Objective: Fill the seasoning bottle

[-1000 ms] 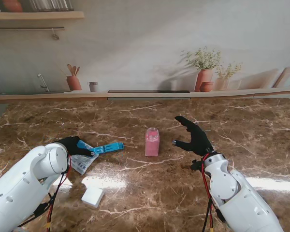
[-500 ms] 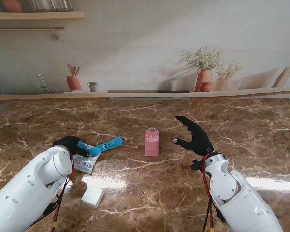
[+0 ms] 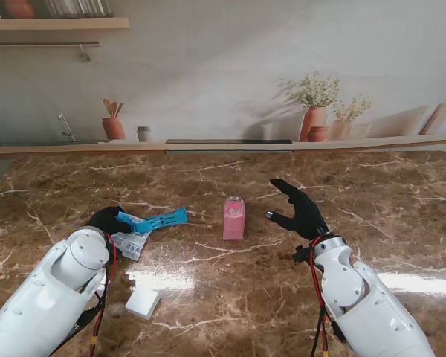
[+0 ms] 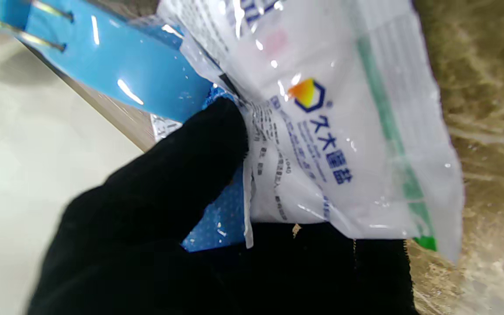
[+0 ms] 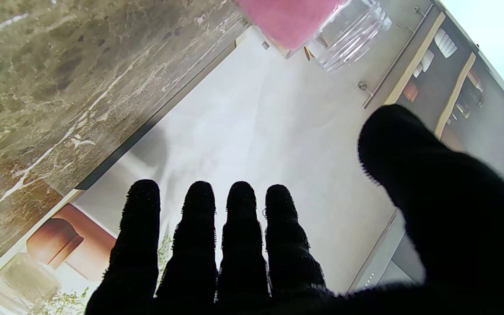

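pink seasoning bottle (image 3: 234,218) stands mid-bench, lid off. the left hand (image 3: 108,220) has its fingers closed on the salt bag (image 4: 330,118) near the left edge. the right hand (image 3: 301,210) waits beside the bottle, fingers spread, holding nothing. next i think: steady the bottle, then tip the bag over it.

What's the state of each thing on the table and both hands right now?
Seasoning bottle: upright, pink contents, no cap.
Salt bag: pinched in left hand, blue clip attached.
Right hand: open, beside bottle, not touching.
White block: lying flat, untouched.
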Robot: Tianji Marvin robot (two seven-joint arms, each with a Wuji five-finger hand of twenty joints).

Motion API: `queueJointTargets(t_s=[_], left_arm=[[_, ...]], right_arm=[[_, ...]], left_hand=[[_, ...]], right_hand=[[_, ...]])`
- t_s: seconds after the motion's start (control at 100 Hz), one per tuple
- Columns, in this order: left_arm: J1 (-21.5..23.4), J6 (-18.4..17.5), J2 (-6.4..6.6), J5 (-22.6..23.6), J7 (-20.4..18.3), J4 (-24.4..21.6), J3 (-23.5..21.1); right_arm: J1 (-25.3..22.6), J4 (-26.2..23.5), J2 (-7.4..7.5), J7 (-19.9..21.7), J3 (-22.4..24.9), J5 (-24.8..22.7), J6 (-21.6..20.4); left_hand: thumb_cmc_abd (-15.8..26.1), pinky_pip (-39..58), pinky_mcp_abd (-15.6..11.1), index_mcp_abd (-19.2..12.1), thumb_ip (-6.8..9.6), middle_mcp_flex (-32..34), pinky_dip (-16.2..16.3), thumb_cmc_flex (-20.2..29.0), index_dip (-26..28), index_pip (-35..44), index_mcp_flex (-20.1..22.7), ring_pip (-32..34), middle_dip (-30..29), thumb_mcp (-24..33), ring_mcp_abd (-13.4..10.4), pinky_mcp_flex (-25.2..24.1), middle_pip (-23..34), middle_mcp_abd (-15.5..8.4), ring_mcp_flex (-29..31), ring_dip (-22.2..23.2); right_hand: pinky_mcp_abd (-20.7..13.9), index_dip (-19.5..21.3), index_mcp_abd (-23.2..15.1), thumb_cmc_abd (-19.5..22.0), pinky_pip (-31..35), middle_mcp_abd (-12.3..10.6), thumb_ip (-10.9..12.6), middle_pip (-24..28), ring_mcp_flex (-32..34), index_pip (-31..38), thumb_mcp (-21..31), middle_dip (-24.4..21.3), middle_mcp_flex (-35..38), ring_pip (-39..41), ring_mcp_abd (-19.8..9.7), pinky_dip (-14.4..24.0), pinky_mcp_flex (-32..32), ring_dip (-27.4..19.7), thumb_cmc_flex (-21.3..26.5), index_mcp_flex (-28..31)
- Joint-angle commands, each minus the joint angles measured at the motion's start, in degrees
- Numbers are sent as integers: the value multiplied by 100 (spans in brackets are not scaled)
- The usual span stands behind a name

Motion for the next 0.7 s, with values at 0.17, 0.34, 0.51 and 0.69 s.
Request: queueJointTargets(t_s=[0.17, 0.34, 0.51, 0.69], left_arm=[[151, 52, -169, -120, 270, 195, 53], [145, 6, -176, -161, 274, 212, 53], [142, -73, -317, -361, 723, 286, 8], [219, -296, -363, -619, 834, 150, -175]], right_arm=[[-40, -26, -2, 78, -3, -55, 57], [-44, -39, -5, 71, 4, -42, 55], [-63, -64, 1, 85, 25, -50, 62], [-82, -113, 14, 113, 57, -75, 74]], left_hand=[[107, -98, 388, -204, 112, -137, -294, 797, -2101, -1734, -458, 533, 1154, 765, 236, 218, 880, -367, 497, 634], [603, -312, 382, -137, 104, -471, -258, 1108, -4888, -2374, 1346, 681, 1876, 632, 376, -113, 1447, -310, 185, 1157], [929, -295, 494, -696, 114, -609, 10, 1315, -2999, -563, 1869, 926, 2285, 381, 642, -211, 1664, -225, 54, 1357], [1093, -489, 515, -518, 160, -707, -208, 1473, -2368, -597, 1952, 718, 2166, 144, 628, 69, 1708, -9, 205, 1066]], right_hand=[[-76, -52, -134, 111, 76, -12, 200, 72, -88, 36, -16, 28, 11, 34, -101, 161, -82, 16, 104, 110], [-74, -53, -133, 124, 56, -3, 201, 78, -84, 41, -18, 38, 2, 18, -101, 161, -78, 16, 102, 111], [-74, -55, -141, 132, 48, -6, 203, 77, -81, 44, -21, 40, -1, 10, -103, 165, -73, 17, 99, 112], [-44, -56, -135, 142, 62, -14, 204, 90, 109, 52, -29, 46, 43, 82, -115, 175, -30, 45, 93, 128]])
